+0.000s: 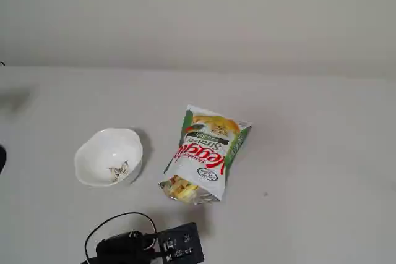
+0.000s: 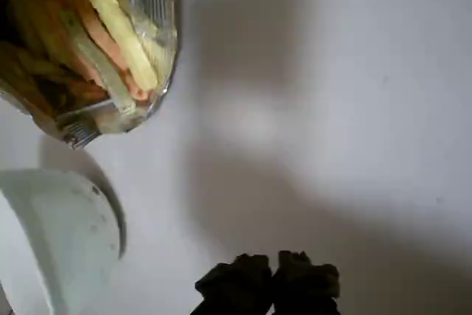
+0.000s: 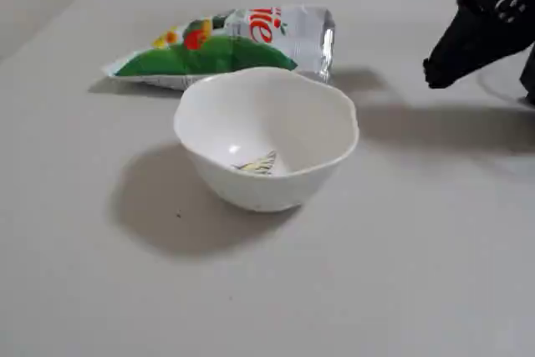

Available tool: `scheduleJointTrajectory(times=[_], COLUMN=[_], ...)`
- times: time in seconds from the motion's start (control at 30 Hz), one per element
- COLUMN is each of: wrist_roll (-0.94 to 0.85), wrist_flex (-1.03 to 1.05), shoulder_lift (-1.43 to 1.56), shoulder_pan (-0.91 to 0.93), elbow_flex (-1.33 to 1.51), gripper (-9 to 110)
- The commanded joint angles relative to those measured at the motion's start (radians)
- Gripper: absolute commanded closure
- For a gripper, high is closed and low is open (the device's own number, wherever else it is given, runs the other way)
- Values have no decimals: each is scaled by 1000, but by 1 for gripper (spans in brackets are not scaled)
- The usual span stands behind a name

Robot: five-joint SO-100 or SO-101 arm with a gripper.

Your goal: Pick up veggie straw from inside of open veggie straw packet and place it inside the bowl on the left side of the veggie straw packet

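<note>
In the wrist view the claw [image 2: 274,274] enters from the bottom edge as two dark fingertips pressed side by side with only a thin seam between them, so it is closed, with nothing held and nothing touched; bare worktop [image 2: 332,108] lies beneath it. In a fixed view the claw [image 3: 435,73] shows as a single dark tip hanging above the worktop [image 3: 418,248], its jaws hard to separate there.

Up and to the left of the claw in the wrist view lies the open mouth of the veggie straw packet [image 2: 151,5], cut off by the top and left edges. Inside, among orange and pale sticks, a yellow veggie straw [image 2: 118,23] lies near the crinkled silvery lip; the deeper contents are dark and blurred. Left of the claw, below the packet mouth, the bowl [image 2: 63,234] is only partly in frame and out of focus.

The bowl [image 3: 267,135] sits just beside the veggie straw packet [image 3: 226,43], apart from the claw.
</note>
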Motion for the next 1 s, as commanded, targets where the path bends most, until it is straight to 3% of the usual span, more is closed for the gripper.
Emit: scheduleJointTrajectory(times=[0.0,0.97], wrist_roll=[-97,-117], wrist_flex=[-14,-21], shoulder_lift=[5,5], shoulder_pan=[-37,-32], elbow_flex=[5,6], gripper=[101,101])
